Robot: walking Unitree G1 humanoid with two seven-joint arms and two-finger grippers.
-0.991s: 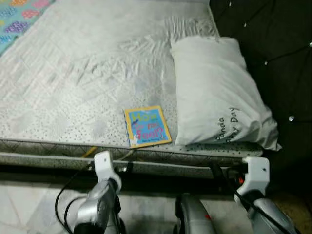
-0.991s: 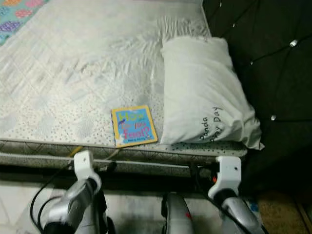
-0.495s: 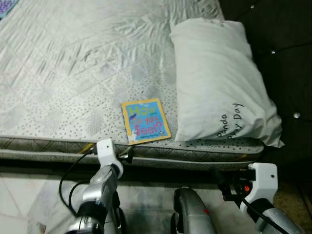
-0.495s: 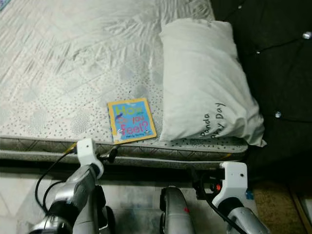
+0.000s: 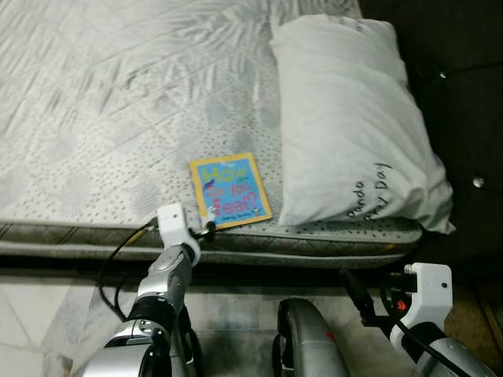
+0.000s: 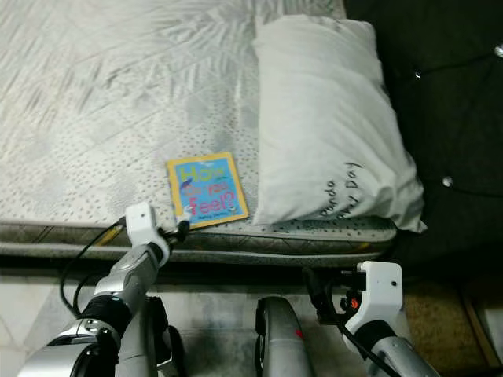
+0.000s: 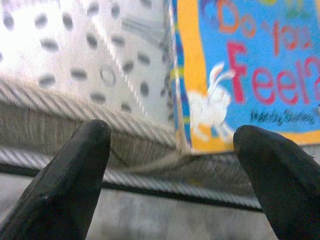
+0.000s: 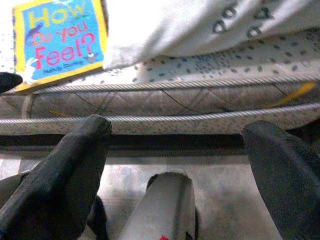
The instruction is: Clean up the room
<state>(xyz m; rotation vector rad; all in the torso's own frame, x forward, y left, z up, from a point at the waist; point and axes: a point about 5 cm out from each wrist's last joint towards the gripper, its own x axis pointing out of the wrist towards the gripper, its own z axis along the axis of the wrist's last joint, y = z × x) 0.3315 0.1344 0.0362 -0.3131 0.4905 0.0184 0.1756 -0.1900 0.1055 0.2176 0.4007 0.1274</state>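
Since the earlier frame, the left claw [image 7: 170, 150] has advanced to the near corner of the book [image 5: 229, 190], fingers apart. The book lies at the mattress [image 5: 118, 118] edge, just beside the pillow [image 5: 350, 126]. Risk: a low approach jams the fingers against the mattress piping, or pushes the book away. The right claw [image 8: 175, 150] hangs spread in front of the mattress.

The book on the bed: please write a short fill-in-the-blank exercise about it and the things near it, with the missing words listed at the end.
1. The book has a blue cover with a ____ border.
2. The book lies flat on the mattress, beside the white ____.
3. The left gripper is at the mattress edge near the book's corner, with its fingers ____.
4. The title on the book's cover ends with the word ____.

Missing words: yellow; pillow; open; Feel
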